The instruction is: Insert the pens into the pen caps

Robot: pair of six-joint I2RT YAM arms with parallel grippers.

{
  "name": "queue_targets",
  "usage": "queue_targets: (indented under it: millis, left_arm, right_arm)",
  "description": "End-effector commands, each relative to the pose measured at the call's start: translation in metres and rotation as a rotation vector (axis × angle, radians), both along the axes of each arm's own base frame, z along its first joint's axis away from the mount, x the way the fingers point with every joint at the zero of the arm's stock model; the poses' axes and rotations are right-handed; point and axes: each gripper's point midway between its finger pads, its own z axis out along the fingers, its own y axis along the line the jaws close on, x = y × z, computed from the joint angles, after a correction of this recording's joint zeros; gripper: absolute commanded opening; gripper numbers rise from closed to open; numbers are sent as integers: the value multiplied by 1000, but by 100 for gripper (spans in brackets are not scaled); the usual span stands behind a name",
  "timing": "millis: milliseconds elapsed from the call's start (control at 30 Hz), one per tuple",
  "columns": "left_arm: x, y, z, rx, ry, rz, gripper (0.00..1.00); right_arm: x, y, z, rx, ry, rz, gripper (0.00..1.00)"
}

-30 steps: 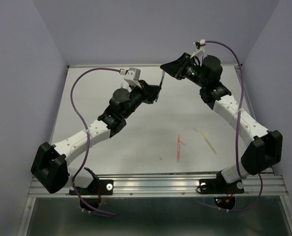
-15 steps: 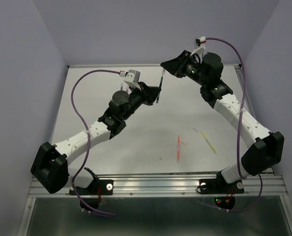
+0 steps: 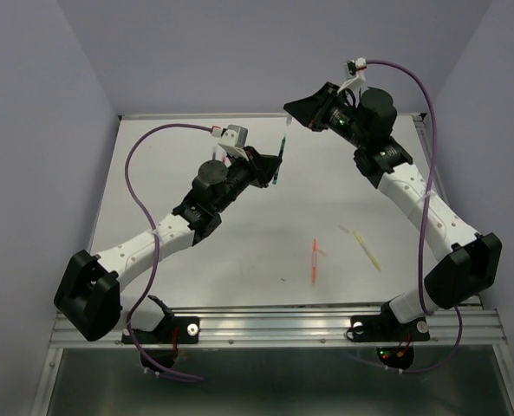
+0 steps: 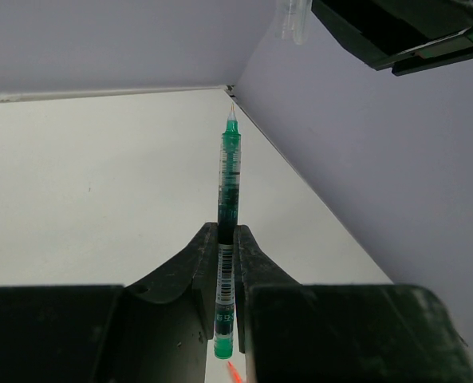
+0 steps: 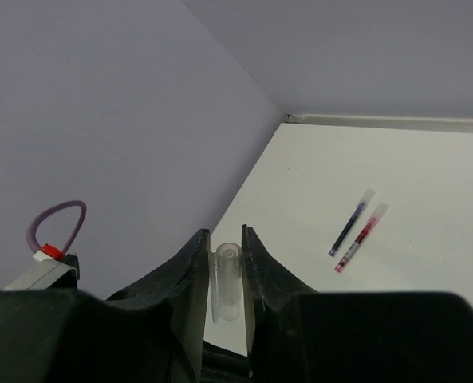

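My left gripper [image 3: 275, 166] is shut on the green pen [image 3: 280, 159] and holds it up in the air, tip pointing away and upward. In the left wrist view the green pen [image 4: 229, 179] stands between the fingers of that gripper [image 4: 227, 235]. Its tip points toward a clear cap [image 4: 293, 20] above it. My right gripper [image 3: 291, 111] is shut on that clear pen cap [image 5: 226, 283], just above and right of the pen tip. In the right wrist view the right gripper [image 5: 226, 239] holds the cap by its sides. An orange pen [image 3: 315, 260] and a pale yellow pen [image 3: 368, 251] lie on the table.
A dark blue pen [image 5: 349, 227] and a dark red pen [image 5: 364, 233], each with a pale cap on, lie side by side on the white table [image 3: 239, 251]. A small pale piece [image 3: 344, 230] lies near the yellow pen. Lilac walls close in the back and sides.
The right gripper with the cap has shifted slightly up. The left gripper has nudged the green pen a little. Both stay shut.
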Motion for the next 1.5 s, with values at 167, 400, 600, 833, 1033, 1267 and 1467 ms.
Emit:
queue_targets:
  millis: [167,400,600,833,1033,1267,1467]
  left_arm:
    - [-11,7,42,-34,-127,-13,0]
    - [-12,8,49,-37,-149,-6,0]
    - [-9,7,47,-30,-144,1,0]
    - [-8,4,45,-27,-137,-7,0]
    - [-8,4,44,-25,-135,-7,0]
    - [-10,5,47,-31,-138,-9,0]
    - [-10,6,48,-36,-140,-3,0]
  right_arm:
    - [7,5,7,1,-17,14,9]
    - [7,5,3,-4,-6,15,9]
    - [5,3,9,2,-13,13,10]
    - [6,7,10,12,-7,29,10]
    - [5,8,17,20,-16,40,10]
    - [1,9,9,5,-9,56,10]
    - [-3,11,-2,-7,12,82,10]
